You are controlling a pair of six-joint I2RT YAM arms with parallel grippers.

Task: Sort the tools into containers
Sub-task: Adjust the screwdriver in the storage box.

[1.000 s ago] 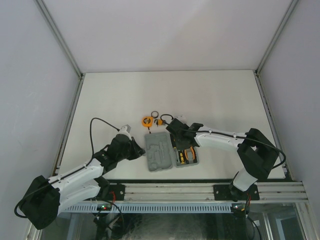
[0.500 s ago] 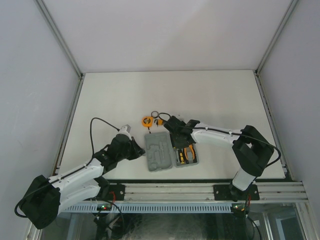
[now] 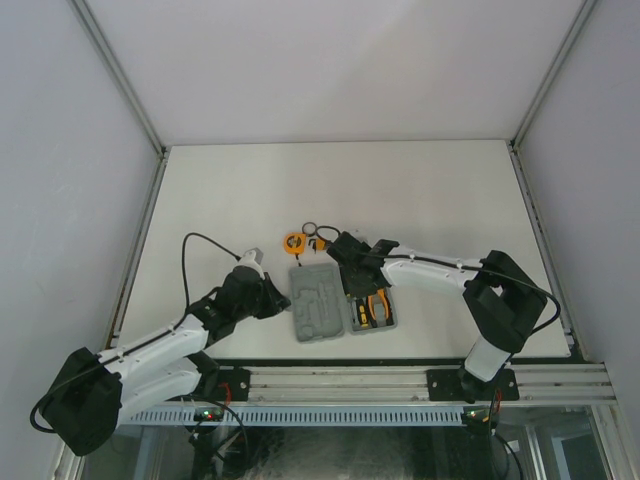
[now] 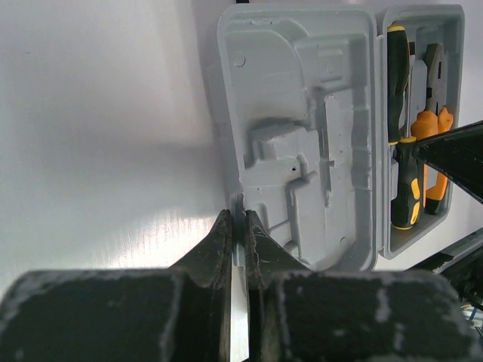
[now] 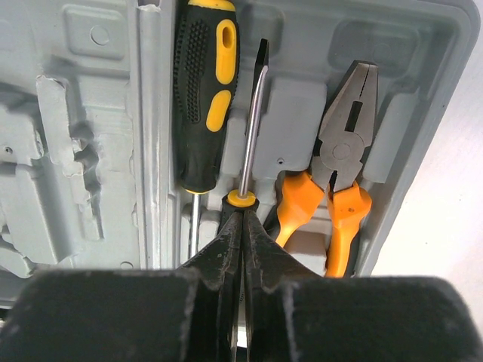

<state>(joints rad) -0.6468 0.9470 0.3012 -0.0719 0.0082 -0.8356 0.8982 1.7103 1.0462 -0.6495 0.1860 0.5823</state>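
Near the front middle of the table (image 3: 420, 190) the grey tool case (image 3: 318, 318) lies open, with its two moulded halves side by side. The left gripper (image 4: 239, 226) comes at it from 9 o'clock, fingers pressed onto the thin outer rim of the bare left half and pinching that edge. In the right half, one black-and-yellow screwdriver (image 5: 202, 90) lies in the recess next to the hinge. A second screwdriver (image 5: 253, 113) lies alongside it, and the orange-handled pliers (image 5: 343, 162) sit in the outer recess at its 3 o'clock. The right gripper (image 5: 241, 219) reaches in from 12 o'clock with its fingers pressed together, tips meeting at the yellow collar of the second screwdriver. Its body hides that tool's handle in the wrist view, and from above the right wrist covers the far end of this half. Outside the case on the table, the round orange tape measure (image 3: 294, 241) sits at about 11 o'clock from the case. The black ring (image 3: 311, 228) and the small hex key set (image 3: 322, 242) lie just beside it, near the right wrist.
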